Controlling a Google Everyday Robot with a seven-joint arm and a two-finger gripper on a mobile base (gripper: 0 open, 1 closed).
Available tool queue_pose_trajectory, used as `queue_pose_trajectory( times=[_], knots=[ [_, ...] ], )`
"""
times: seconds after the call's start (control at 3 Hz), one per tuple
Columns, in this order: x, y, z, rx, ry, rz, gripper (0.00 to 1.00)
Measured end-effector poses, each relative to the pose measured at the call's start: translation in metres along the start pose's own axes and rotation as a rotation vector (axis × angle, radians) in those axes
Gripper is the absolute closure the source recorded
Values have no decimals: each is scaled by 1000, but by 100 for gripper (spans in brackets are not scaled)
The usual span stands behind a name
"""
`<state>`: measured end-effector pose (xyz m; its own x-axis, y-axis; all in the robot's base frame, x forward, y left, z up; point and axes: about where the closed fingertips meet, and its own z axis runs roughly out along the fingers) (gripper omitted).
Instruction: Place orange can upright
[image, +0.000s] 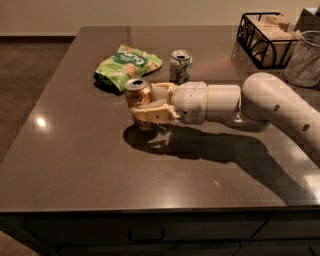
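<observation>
**Gripper opening around upright orange can, centre-left of table**

The gripper sits a little left of frame centre, low over the dark brown table. Its cream fingers are opening around the orange can, one above and one below it as seen from here. The can stands upright between them, silver top with the pull-tab opening facing up. Its lower end is right at the tabletop; cannot tell if it actually touches, as the fingers and the shadow hide the bottom edge.

The white arm comes in from the right edge of the frame and runs roughly level with the table, wrist pointing left. Its dark shadow falls on the table just below and to the right of the can.

Behind the gripper, toward the upper middle of the frame, a white-and-green can stands upright, near the orange can but not touching it. Left of that lies a green snack bag, flat on the table, its near corner just beside the orange can's top.

In the upper right corner, a black wire basket holds brownish items. A see-through mesh-like container stands beside it at the right edge.

A drawer handle shows on the front of the table at the bottom of the frame.
</observation>
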<state>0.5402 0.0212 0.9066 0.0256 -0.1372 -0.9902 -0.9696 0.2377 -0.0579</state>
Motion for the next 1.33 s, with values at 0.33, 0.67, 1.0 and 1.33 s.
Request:
queue_pose_trajectory(
  times=[0.33, 0.67, 1.0, 1.33],
  knots=[
    [3, -2, -2, -1, -25, -2, 59],
    [5, -4, -5, 10, -41, -3, 36],
    [8, -6, -7, 21, -44, -2, 13],
    [12, -6, -9, 26, -46, -14, 0]
  ],
)
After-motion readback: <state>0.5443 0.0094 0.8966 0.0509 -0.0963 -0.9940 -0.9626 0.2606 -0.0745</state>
